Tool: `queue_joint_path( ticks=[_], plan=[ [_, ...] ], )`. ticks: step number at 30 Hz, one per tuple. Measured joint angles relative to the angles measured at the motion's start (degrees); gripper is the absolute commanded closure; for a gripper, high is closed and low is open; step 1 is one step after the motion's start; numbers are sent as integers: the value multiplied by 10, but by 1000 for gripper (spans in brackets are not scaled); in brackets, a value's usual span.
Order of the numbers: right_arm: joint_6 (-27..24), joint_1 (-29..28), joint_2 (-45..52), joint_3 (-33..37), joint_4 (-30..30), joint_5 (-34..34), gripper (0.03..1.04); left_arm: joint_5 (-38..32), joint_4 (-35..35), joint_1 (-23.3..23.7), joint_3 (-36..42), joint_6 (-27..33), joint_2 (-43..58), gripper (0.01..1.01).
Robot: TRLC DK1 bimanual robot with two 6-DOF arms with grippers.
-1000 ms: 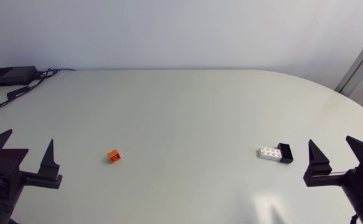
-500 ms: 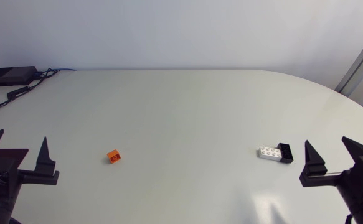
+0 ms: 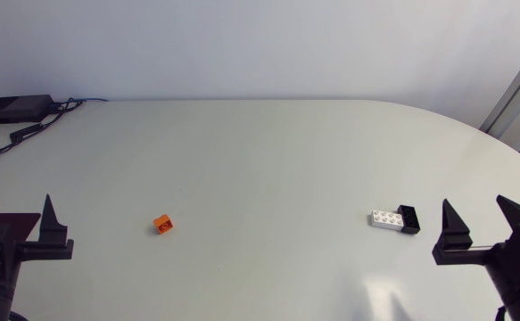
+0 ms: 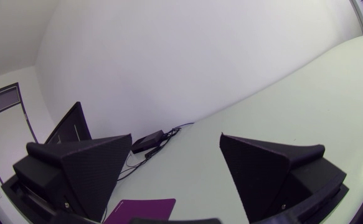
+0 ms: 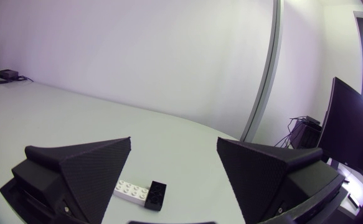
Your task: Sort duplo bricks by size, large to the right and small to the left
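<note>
Three bricks lie on the desk (image 3: 268, 152): a white brick (image 3: 384, 218), a black brick (image 3: 408, 218) touching its right end, and a small orange brick (image 3: 162, 223) well apart to its left. The right claw (image 3: 474, 209) gapes wide beyond the black one; the left claw (image 3: 10, 212) (equally wide, empty) sits farthest from the white brick.

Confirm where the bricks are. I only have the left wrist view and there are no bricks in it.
Observer: The head view shows an orange brick on the left half of the table, apart from the left gripper.
Operator: Any others?
Observer: A white brick and a black brick lie touching each other on the right half.
Operator: And the right gripper?
Observer: Open and empty, short of those two bricks.
</note>
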Motion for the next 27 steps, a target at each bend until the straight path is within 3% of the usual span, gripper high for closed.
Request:
queue_joint_path(
  ticks=[10, 14, 27],
  plan=[
    [2, -4, 0, -6, 15, -4, 70, -2, 0, -1, 0, -5, 0, 44],
    [51, -16, 0, -6, 16, -6, 70, -2, 0, 0, 0, -9, 0, 44],
    [96, 11, 0, -8, 20, -6, 70, 86, -7, 16, 0, -120, 0, 46]
  ],
)
